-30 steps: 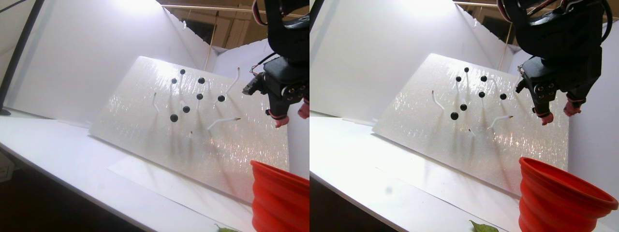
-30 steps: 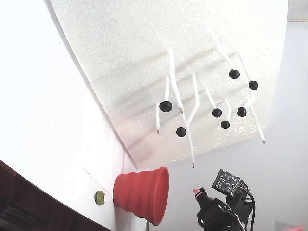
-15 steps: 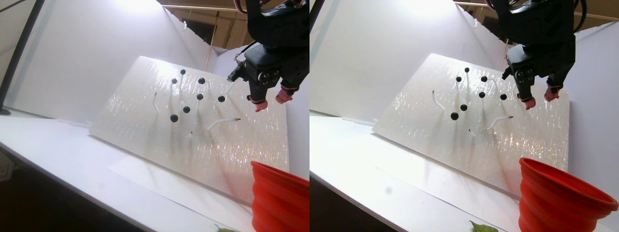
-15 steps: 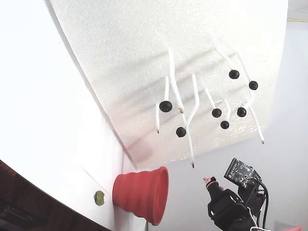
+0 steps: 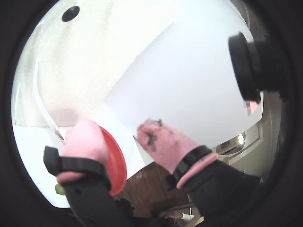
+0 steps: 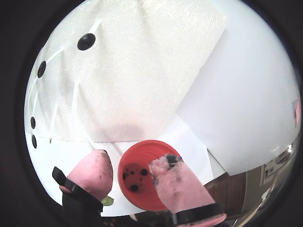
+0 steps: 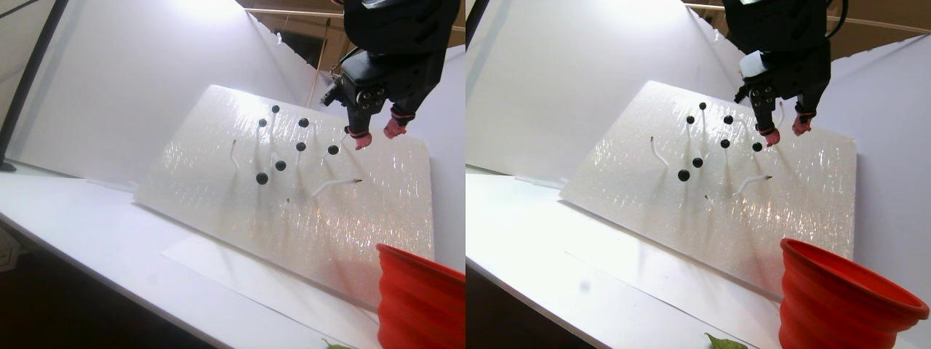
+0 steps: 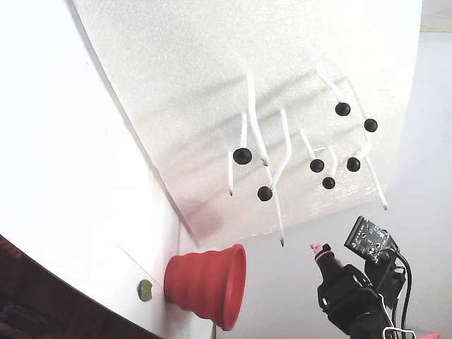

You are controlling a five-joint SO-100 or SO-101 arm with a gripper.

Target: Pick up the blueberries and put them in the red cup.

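Note:
Several blueberries [image 7: 280, 165] sit on thin white stems stuck into a leaning white foam board [image 7: 291, 218]; the fixed view shows them too [image 8: 316, 165]. My gripper [image 7: 376, 136] hangs open and empty just right of the rightmost berry [image 7: 332, 149], with pink fingertips [image 7: 358, 140]. In a wrist view the open gripper [image 6: 133, 158] frames the red cup [image 6: 147, 146], and black berries [image 6: 134, 187] lie on its bottom. The red cup [image 7: 418, 298] stands at the board's lower right corner and lies low in the fixed view [image 8: 208, 282]. The gripper [image 8: 321, 251] is right of it there.
Bare white stems [image 7: 334, 182] stick out of the board among the berries. A small green leaf [image 7: 720, 340] lies on the white table beside the cup. White walls [image 7: 145, 73] stand behind and to the right of the board.
The open gripper has risen and swung left in the stereo pair view, from beside the board's right edge to just beside the rightmost berry. Berries and cup have not moved.

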